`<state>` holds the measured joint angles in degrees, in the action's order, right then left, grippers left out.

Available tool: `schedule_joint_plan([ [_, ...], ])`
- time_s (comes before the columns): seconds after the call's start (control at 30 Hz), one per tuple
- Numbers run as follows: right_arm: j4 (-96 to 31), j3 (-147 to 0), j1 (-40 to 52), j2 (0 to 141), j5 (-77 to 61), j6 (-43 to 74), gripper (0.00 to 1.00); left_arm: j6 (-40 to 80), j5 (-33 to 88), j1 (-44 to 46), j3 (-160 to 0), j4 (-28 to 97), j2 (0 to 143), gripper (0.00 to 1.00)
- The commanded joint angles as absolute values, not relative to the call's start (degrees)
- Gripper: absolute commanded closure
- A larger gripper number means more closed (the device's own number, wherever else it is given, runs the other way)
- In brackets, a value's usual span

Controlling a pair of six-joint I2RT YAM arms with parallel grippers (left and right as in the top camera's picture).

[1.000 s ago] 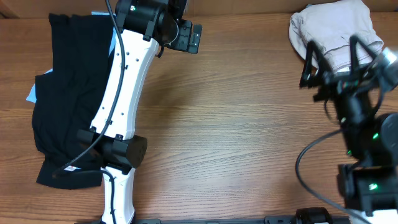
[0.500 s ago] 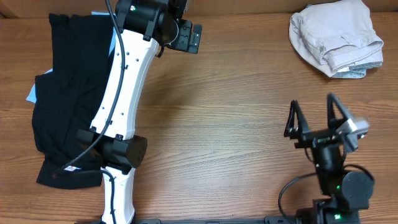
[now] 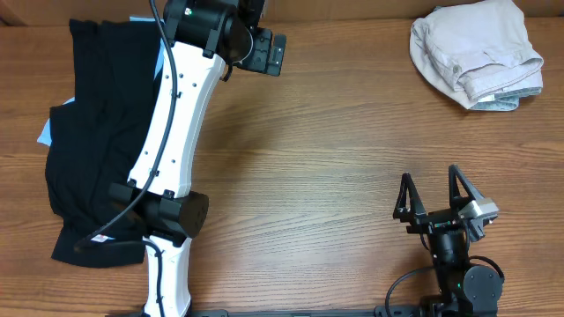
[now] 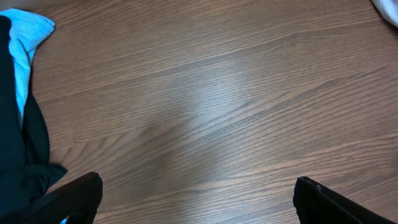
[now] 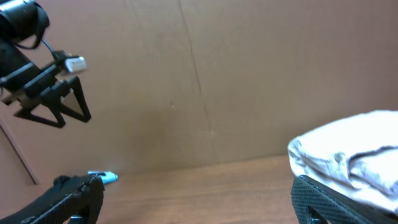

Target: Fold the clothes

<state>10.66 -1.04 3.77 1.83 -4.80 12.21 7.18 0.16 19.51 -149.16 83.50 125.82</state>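
Note:
The clothes lie in two places. Beige shorts (image 3: 476, 48) sit bundled at the back right, with a pale denim edge (image 3: 504, 103) under them; they also show in the right wrist view (image 5: 357, 155). A black garment (image 3: 88, 132) is spread at the left over a light-blue one (image 3: 42, 134). My left gripper (image 3: 269, 53) hangs open at the back, right of the black garment (image 4: 18, 143) and the blue one (image 4: 25, 31), over bare wood (image 4: 196, 190). My right gripper (image 3: 432, 195) stands open and empty near the front right, well short of the shorts (image 5: 196, 193).
The brown wooden table (image 3: 335, 150) stretches between the two heaps. A cardboard wall (image 5: 205, 81) rises behind the table's back edge. My left arm's white links (image 3: 172, 132) lie across the black garment's right side.
My right arm has drawn back from the beige shorts at the back right to the front of the table, still open and empty. The left arm has not moved.

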Motion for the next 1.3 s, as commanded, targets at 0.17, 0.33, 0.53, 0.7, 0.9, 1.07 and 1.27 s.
schedule_joint_plan([
  [0.17, 5.91, -0.45, 3.46, 0.14, -3.73, 12.49, 0.00, 7.75, -0.21, 20.27, -148.94, 83.31, 126.32, 0.00],
  [0.33, -2.50, -0.45, 3.46, 0.12, -7.27, 12.49, 0.00, 7.75, -0.21, 20.27, -148.94, 83.31, 126.32, 0.00],
  [0.53, -4.29, -0.45, 3.38, 0.14, -5.91, 12.01, 0.00, 7.75, -0.21, 20.27, -148.94, 83.31, 126.32, 0.00],
  [0.7, -4.38, -0.47, 2.87, 0.16, -5.63, 12.03, 0.00, 7.75, -0.21, 20.27, -148.94, 83.31, 126.32, 0.00],
  [0.9, -4.38, -0.47, 2.87, 0.16, -5.63, 12.03, 0.00, 7.75, -0.21, 20.27, -148.94, 83.31, 126.32, 0.00],
  [1.07, -4.36, -0.47, 2.87, 0.16, -5.63, 12.03, 0.00, 7.75, -0.21, 20.27, -148.94, 83.31, 126.32, 0.00],
  [1.27, -4.36, -0.47, 2.87, 0.16, -5.63, 12.03, 0.00, 7.75, -0.21, 20.27, -148.94, 83.31, 126.32, 0.00],
])
